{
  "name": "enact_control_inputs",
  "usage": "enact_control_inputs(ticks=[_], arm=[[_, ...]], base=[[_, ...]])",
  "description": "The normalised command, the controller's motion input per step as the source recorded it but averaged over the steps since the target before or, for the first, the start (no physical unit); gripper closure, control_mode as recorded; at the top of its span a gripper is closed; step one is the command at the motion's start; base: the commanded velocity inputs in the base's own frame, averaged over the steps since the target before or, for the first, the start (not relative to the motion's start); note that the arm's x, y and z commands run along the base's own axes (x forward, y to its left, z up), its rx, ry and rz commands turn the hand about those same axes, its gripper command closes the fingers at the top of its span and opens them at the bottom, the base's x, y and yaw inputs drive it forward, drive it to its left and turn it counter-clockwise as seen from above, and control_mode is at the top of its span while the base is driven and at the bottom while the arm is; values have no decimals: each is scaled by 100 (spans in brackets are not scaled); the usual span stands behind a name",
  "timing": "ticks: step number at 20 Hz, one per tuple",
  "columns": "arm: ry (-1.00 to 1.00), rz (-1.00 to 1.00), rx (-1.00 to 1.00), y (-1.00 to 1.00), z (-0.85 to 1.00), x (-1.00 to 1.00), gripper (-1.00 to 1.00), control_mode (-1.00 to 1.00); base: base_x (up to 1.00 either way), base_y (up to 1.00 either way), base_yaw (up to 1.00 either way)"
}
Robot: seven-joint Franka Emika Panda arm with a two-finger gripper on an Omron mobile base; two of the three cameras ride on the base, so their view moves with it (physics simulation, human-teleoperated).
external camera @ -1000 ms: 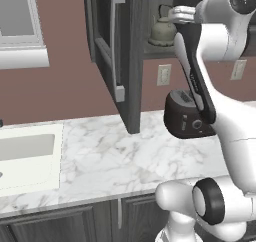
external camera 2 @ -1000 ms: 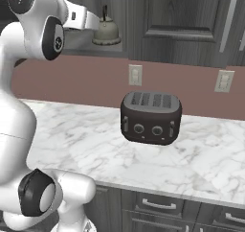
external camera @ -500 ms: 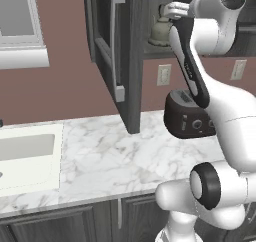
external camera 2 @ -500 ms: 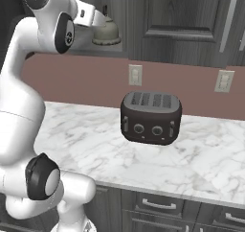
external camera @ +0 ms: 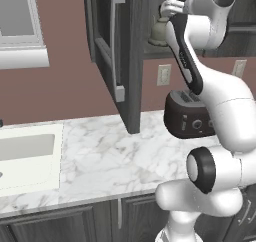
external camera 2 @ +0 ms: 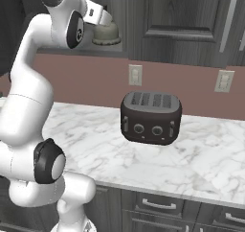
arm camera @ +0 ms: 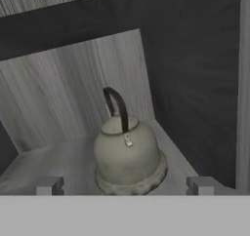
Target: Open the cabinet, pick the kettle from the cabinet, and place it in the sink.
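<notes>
The cabinet [external camera: 131,61] stands open, its door [external camera: 102,41] swung out towards me with the silver bar handle [external camera: 119,46] on its edge. On the cabinet's shelf [arm camera: 58,157] sits the grey-green kettle [arm camera: 127,154], upright, its thin dark handle arched over the lid. In both base views the kettle [external camera: 159,32] [external camera 2: 106,33] shows beside my hand. My gripper [arm camera: 126,186] is open, its fingertips [arm camera: 49,185] wide apart to either side of the kettle's base and just short of it, holding nothing. The white sink [external camera: 30,173] lies in the counter far left.
A dark four-slot toaster [external camera 2: 150,117] stands on the marble counter [external camera: 100,156] below the open cabinet, close to my arm. The open door overhangs the counter's middle. Wall outlets [external camera 2: 135,75] sit on the reddish backsplash. More shut cabinet doors [external camera 2: 179,15] hang to the right.
My arm has raised and the hand has pushed a little further into the cabinet toward the kettle. The jaws have stayed open. Kettle, door and toaster have not moved.
</notes>
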Motion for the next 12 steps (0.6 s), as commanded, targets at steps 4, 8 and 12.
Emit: enact_control_inputs(ticks=[4,8,12], arm=[[2,0,0,-1,0,34,-100,-100],[1,0,0,-2,0,36,-100,-100],[0,0,0,0,0,35,-100,-100]], base=[[0,0,0],[0,0,0],[0,0,0]])
